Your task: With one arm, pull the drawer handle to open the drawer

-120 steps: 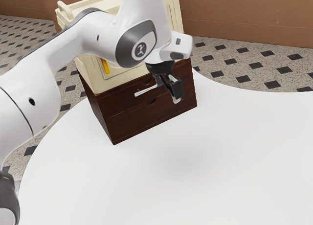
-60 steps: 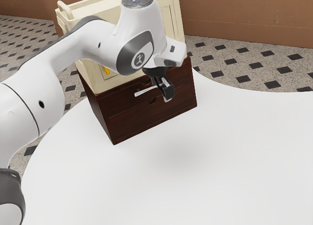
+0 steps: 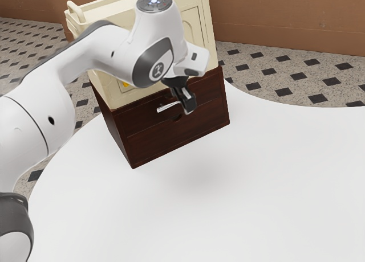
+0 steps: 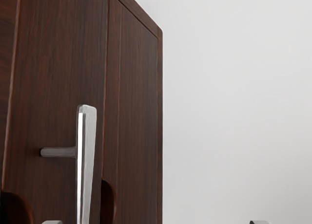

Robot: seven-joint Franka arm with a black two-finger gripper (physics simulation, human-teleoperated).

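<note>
We work over a white table (image 3: 245,182) with a curved rim, before a checkered tile floor (image 3: 259,74) and brown wall (image 3: 285,23). The arm's emblem (image 3: 158,71) is too small to read. Near the table's far edge, a dark wooden cabinet (image 3: 177,136) bears the silver handle (image 3: 165,108), its long axis running along the upper drawer (image 3: 140,122). Our gripper (image 3: 188,106) is near it, jaws wide apart.

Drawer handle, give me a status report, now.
Gripper open, beside handle, no grip on it. Upper drawer shut. No obstruction seen at handle.
</note>
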